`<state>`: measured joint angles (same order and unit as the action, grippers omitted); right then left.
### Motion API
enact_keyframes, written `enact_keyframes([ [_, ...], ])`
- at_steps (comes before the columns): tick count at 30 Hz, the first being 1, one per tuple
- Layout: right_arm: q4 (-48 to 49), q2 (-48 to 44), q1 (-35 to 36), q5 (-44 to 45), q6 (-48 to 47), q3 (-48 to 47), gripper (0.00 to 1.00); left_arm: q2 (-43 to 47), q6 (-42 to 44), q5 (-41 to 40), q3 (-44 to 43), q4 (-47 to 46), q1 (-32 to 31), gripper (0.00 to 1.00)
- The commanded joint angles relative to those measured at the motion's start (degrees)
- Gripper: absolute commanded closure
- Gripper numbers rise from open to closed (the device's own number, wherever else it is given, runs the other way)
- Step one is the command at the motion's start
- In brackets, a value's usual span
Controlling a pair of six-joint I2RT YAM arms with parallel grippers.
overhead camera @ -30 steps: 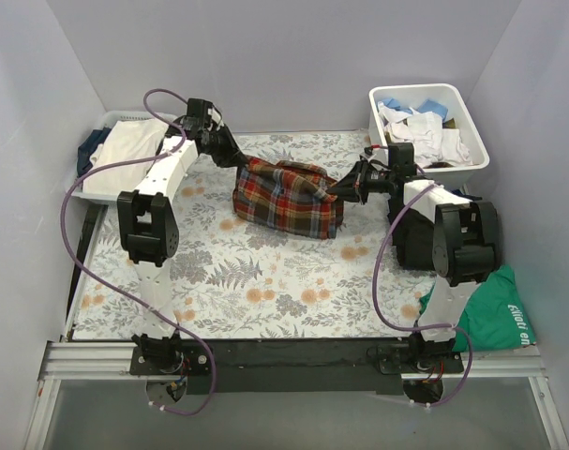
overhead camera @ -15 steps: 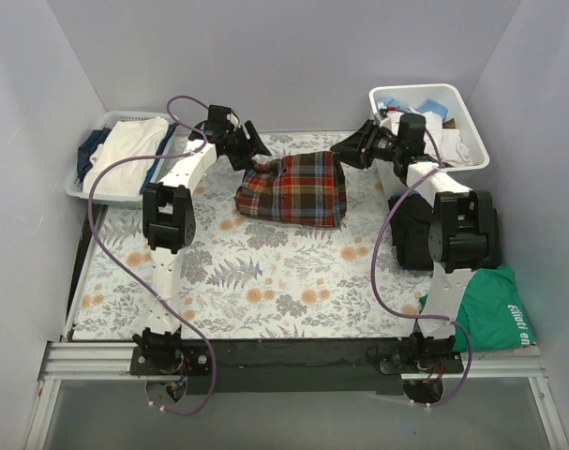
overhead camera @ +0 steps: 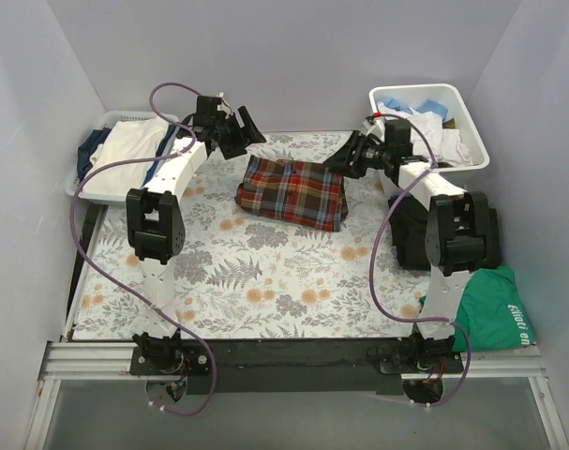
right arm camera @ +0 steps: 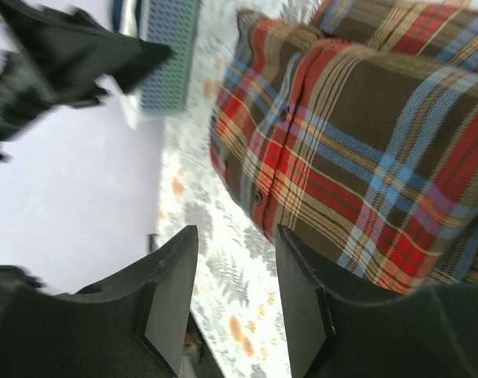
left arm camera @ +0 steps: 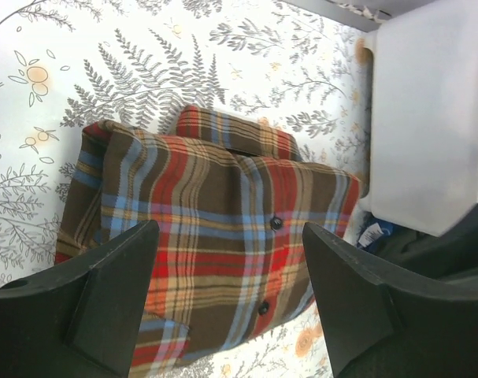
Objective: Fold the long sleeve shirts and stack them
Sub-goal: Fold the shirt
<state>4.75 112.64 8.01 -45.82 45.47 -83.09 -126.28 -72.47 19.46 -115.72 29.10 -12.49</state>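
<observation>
Folded shirt (overhead camera: pixel 291 192) lies upper centre on the tabletop (overhead camera: pixel 265 281). Left claw (overhead camera: pixel 247 127) sits off its upper-left corner, right claw (overhead camera: pixel 344 156) off its upper-right. Left bin (overhead camera: pixel 97 195) is upper left of frame, right bin (overhead camera: pixel 475 127) upper right. Loose garment (overhead camera: pixel 500 314) is lower right, beside the right arm.

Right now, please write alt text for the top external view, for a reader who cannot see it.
A folded plaid shirt lies on the floral table. The left gripper and right gripper hover open at its two sides, holding nothing. A left bin and a right bin hold clothes at the far corners.
</observation>
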Motion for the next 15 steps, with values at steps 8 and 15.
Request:
enact_keyframes([
  [8,-24.1,6.9,10.3,17.2,-20.2,-9.5,0.48,9.4,4.9,-1.4,14.5,0.2,-3.0,0.26],
  [15,-28.2,11.5,10.3,22.6,-21.0,-8.6,0.50,5.2,7.1,-4.2,18.1,0.6,-5.5,0.26],
])
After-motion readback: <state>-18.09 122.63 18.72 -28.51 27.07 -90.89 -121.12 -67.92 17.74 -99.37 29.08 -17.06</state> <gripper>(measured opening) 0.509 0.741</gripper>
